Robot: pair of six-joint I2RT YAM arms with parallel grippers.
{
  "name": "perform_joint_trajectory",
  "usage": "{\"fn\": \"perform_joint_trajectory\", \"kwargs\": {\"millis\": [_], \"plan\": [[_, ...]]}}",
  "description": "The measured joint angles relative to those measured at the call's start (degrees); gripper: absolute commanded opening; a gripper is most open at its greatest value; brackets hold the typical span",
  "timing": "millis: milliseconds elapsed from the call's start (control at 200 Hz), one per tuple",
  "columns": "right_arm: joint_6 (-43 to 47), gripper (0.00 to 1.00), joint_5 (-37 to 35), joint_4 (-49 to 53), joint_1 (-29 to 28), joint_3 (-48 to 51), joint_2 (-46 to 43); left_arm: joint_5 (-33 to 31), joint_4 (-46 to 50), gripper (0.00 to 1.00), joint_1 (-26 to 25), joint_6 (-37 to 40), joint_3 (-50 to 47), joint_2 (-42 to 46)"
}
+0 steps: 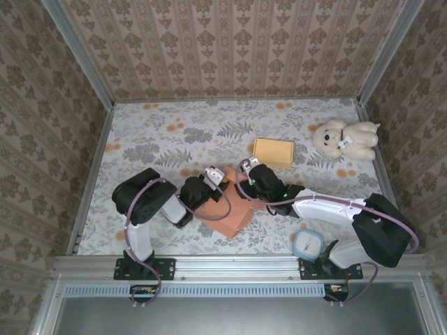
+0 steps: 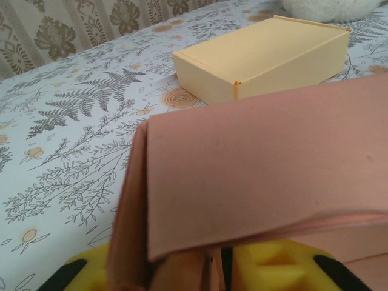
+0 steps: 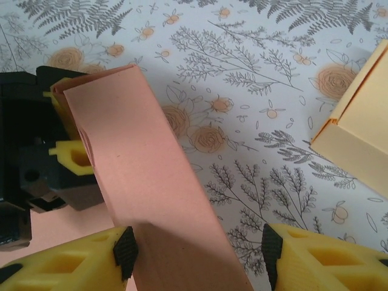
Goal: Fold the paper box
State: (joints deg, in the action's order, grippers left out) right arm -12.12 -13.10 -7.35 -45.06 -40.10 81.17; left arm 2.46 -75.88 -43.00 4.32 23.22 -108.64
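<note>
— Where is the box?

— The box (image 1: 235,209) is pink and sits on the table (image 1: 160,139), around the middle and a bit toward my bases. Both my arms reach in to it, the left from the left, the right from the right. It is only part folded. One long wall (image 3: 139,176) stands up, leaning, with layers of paper folded together at its end.

— What is your left claw doing?

— My left claw (image 2: 176,262) is at one end of that wall. Its fingers (image 2: 82,274) are parted a little, one on each side, with the folded paper between them. From the right wrist camera the gap looks wider than the paper, so I call it slightly spread, not pinching.

— And the right?

— My right claw (image 3: 199,250) is spread wide across the wall, further along it. The wall rests against the black pad (image 3: 126,251) of one finger. The other pad is clear of it, with flowered table showing between.

— Anything else around?

— A yellow box (image 1: 274,152), closed, just beyond the pink one and apart from it. A bear (image 1: 346,137) lies toward the far right corner, well apart. A tub (image 1: 308,244) with a blue rim sits by my right base.
</note>
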Motion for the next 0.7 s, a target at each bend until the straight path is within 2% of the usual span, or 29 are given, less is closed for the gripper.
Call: {"fn": "perform_joint_trajectory", "kwargs": {"millis": [220,405,700], "plan": [[0.2,0.6,0.0,-0.9,-0.2,0.1,0.2,0.1,0.9,0.37,-0.1,0.5,-3.3,4.4],[0.2,0.59,0.0,-1.5,-0.2,0.4,0.2,0.3,1.2,0.35,-0.1,0.8,-6.0,7.5],[0.1,0.59,0.0,-1.8,-0.2,0.5,0.2,-1.8,1.4,0.21,-0.1,0.4,-3.9,4.8]]}}
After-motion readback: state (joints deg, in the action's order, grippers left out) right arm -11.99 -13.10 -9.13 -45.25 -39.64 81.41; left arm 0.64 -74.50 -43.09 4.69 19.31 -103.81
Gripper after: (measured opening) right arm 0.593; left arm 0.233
